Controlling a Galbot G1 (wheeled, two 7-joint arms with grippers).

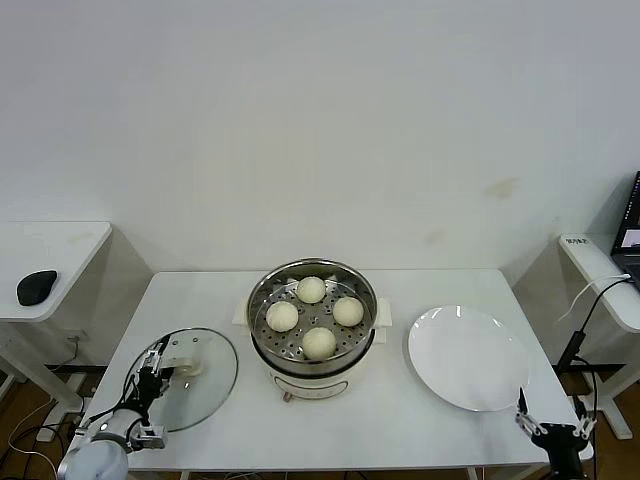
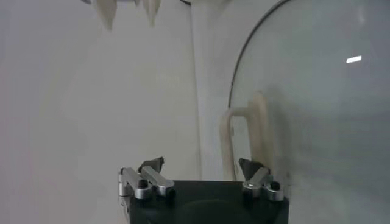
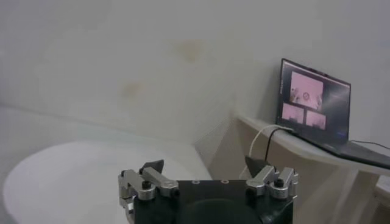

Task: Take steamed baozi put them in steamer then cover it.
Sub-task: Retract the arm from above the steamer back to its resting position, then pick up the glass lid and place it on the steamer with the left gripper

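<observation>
Several cream-white baozi [image 1: 319, 343] lie in the shiny steamer [image 1: 262, 345] at the table's middle. The glass cover [image 1: 205, 385] lies flat on the table to the steamer's left, its cream handle [image 1: 183, 364] on top. My left gripper [image 1: 152, 375] hovers low at the cover's left side. In the left wrist view the cover [image 2: 317, 91] and its handle [image 2: 244, 137] lie just ahead of the left gripper [image 2: 201, 165]. Its jaws stand apart, the handle near one fingertip [image 2: 251, 165] and nothing gripped. My right gripper [image 1: 548, 428] waits open at the table's front right corner.
A flat white plate [image 1: 468, 357] lies right of the steamer, close to the right gripper [image 3: 207, 164], and shows as a plate [image 3: 73, 176] in the right wrist view. Side tables stand at both ends; a laptop [image 3: 314, 100] sits on the right one.
</observation>
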